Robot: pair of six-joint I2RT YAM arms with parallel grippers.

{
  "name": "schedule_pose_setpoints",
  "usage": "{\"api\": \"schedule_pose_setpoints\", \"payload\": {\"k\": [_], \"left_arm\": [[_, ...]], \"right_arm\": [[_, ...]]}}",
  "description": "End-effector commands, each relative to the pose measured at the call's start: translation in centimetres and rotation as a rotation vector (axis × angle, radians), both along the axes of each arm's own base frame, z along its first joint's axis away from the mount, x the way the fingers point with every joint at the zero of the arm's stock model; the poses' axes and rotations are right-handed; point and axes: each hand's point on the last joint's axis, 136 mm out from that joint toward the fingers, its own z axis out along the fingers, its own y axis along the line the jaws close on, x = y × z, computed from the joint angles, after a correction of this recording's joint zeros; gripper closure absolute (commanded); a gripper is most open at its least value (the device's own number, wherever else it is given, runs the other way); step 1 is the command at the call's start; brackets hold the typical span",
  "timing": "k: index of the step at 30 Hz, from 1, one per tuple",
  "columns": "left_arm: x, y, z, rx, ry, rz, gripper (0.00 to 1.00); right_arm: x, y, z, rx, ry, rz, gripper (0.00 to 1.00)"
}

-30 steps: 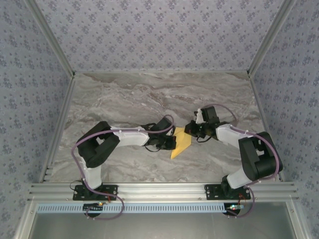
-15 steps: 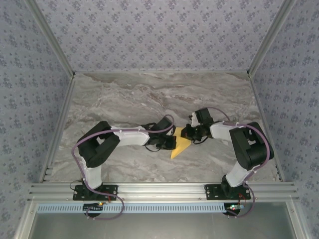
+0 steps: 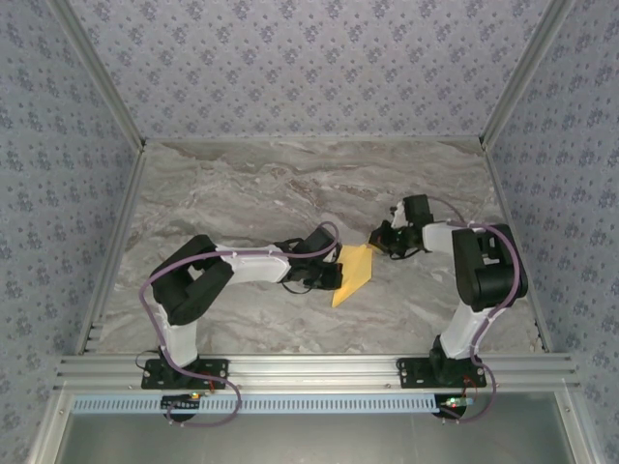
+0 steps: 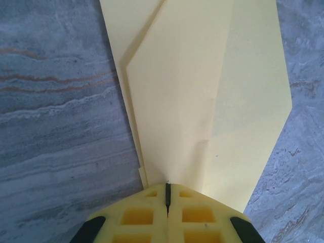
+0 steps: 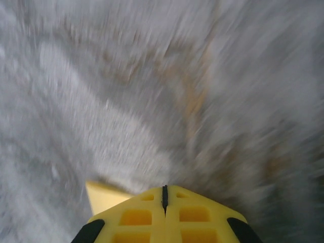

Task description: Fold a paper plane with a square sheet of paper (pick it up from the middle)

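Two grippers are meeting near the middle of the marble table point(image 3: 242, 193), and both are showing you closed jaws. Your left gripper point(image 3: 336, 275) is reaching in low from the left, and its tips are resting at the left edge of the square sheet of paper point(image 3: 354, 275). The sheet is lying flat on the table between the two arms. It is already folded into a long pointed shape, with the narrow end pointing toward the near side.

In the left wrist view your left gripper point(image 4: 167, 195) is pressing its two fingers together, with a thin dark line between them. The sheet point(image 4: 202, 101) is spreading out just ahead of them, with layered flaps and a crease. I cannot tell if an edge is pinched between them or if they are only pressing on it.

Your right gripper point(image 3: 376, 242) is moving just beside the far right corner of the sheet, jaws together and holding nothing. The right wrist view is blurring strongly. There a small yellow corner of the sheet point(image 5: 104, 195) is showing just left of the closed right gripper point(image 5: 164, 195).
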Motion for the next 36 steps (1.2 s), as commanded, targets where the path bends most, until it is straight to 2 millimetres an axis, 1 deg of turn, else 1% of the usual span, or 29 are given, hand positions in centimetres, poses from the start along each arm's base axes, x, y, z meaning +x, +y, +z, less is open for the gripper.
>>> {"api": "schedule_pose_setpoints", "payload": {"k": [1,3,5,9,11,14,17,19,21,27,30,34,36], "left_arm": [[-3.8,5.0,-5.2,0.238,0.135,-0.032,1.00],[-3.7,5.0,-5.1,0.240,0.128,-0.034,1.00],[-3.4,5.0,-5.0,0.241,0.111,-0.044,1.00],[-2.2,5.4,-4.3,0.246,0.041,-0.083,1.00],[-1.6,5.4,-3.8,0.235,0.018,-0.096,1.00],[-1.4,4.7,-3.1,0.197,0.002,-0.118,1.00],[-1.4,4.2,-2.8,0.170,0.005,-0.117,1.00],[-1.3,4.0,-2.6,0.157,0.002,-0.114,1.00],[-1.3,3.9,-2.3,0.149,0.000,-0.109,1.00],[-1.1,3.1,-1.0,0.103,-0.015,-0.104,1.00],[-0.8,2.1,0.4,0.052,-0.029,-0.107,1.00],[-0.1,0.7,3.0,-0.026,-0.052,-0.086,1.00],[0.1,0.3,4.1,-0.069,-0.053,-0.056,0.95]], "right_arm": [[2.4,-2.3,1.2,-0.091,-0.051,-0.057,1.00],[2.4,-2.2,2.0,-0.095,-0.067,-0.046,1.00],[1.8,-2.0,2.8,-0.089,-0.085,-0.032,1.00],[-1.0,0.1,3.9,-0.047,-0.104,0.035,1.00],[-3.2,2.0,3.6,-0.024,-0.087,0.088,1.00],[-5.8,4.5,2.9,0.012,-0.051,0.142,1.00],[-7.8,6.7,2.0,0.058,-0.012,0.178,1.00],[-8.6,7.5,1.5,0.060,0.004,0.196,1.00],[-9.1,7.8,0.8,0.045,0.019,0.200,1.00],[-9.5,7.2,-1.4,-0.004,0.071,0.187,1.00],[-9.8,6.5,-2.7,-0.045,0.105,0.174,1.00],[-10.3,5.8,-3.9,-0.093,0.146,0.162,1.00],[-10.4,5.5,-4.2,-0.107,0.156,0.158,1.00]]}}
